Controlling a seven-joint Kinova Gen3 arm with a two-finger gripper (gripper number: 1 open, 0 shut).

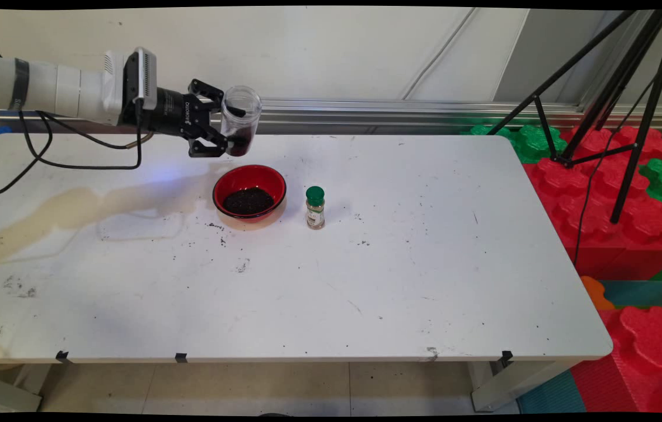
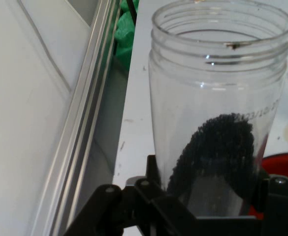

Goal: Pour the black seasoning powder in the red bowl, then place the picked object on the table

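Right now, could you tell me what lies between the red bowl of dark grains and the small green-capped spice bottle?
Only bare white table separates the red bowl from the green-capped spice bottle, as the main view shows.

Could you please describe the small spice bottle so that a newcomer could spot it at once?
On the white table, find the red bowl of dark grains. Just to its right stands the small spice bottle, upright, alone with a green cap.

A: Which items are obscured?
B: The spice bottle (image 1: 315, 208) label is too small to read. In the hand view, the bowl (image 2: 281, 169) is cut off by the right edge and partly hidden behind the jar (image 2: 217, 113).
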